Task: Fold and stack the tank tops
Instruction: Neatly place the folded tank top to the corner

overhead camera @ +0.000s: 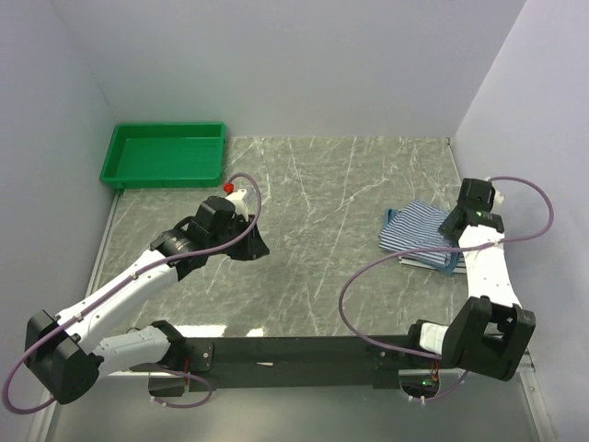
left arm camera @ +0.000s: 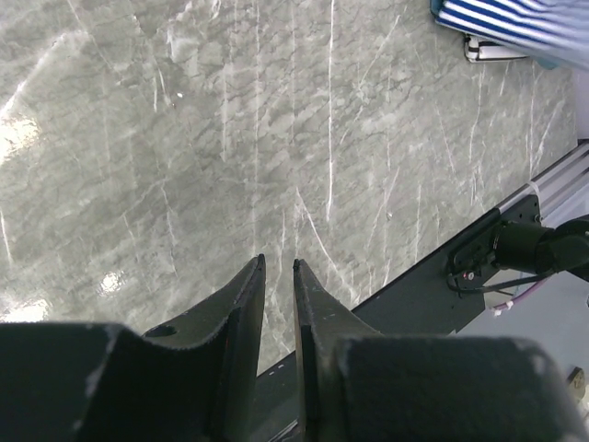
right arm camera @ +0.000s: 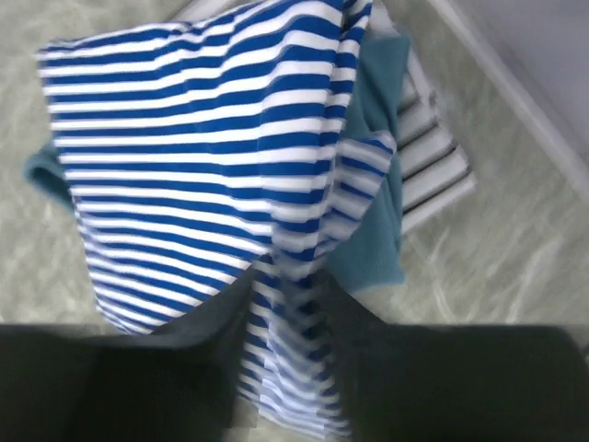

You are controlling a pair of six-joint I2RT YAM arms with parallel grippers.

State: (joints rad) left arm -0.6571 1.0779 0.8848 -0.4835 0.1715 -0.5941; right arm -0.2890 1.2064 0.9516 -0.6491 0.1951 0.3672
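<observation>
1. Tank tops [overhead camera: 419, 238] are lying in one stack well to the right of the green tray [overhead camera: 161, 178], closer to your arm bases than it is.
2. The blue-and-white striped top [right arm camera: 184, 157] is sitting uppermost. The teal top [right arm camera: 377, 230] is peeking out beneath it, and the white thin-striped top [right arm camera: 433, 138] is showing at the bottom.
3. Your right gripper [right arm camera: 290, 313] is hanging over that stack, far right of the tray. A raised striped fold is running between its fingers, but blur is hiding whether they are pinching it.
4. Your left gripper [left arm camera: 279, 276] is hovering just off the tray's near right corner, with its fingers slightly apart and gripping nothing.

No text, label, brand or number is readable on anything.
</observation>
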